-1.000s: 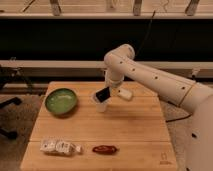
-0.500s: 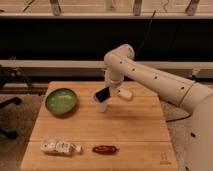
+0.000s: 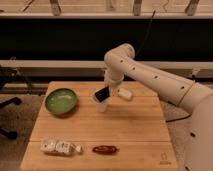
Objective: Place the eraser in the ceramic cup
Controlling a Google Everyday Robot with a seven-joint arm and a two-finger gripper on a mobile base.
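The eraser (image 3: 102,93) is a flat black block, tilted, with its lower end at the mouth of the ceramic cup (image 3: 101,105). The cup is small and whitish and stands upright on the wooden table (image 3: 130,130), just right of the green bowl. My gripper (image 3: 109,90) hangs from the white arm directly above the cup's right side and is slightly open at the eraser's upper end. The cup's inside is hidden by the eraser.
A wide green bowl (image 3: 61,100) sits at the table's left. A small white oval lump (image 3: 125,93) lies just right of the gripper. A white crumpled packet (image 3: 59,146) and a red chili-shaped thing (image 3: 105,149) lie near the front edge.
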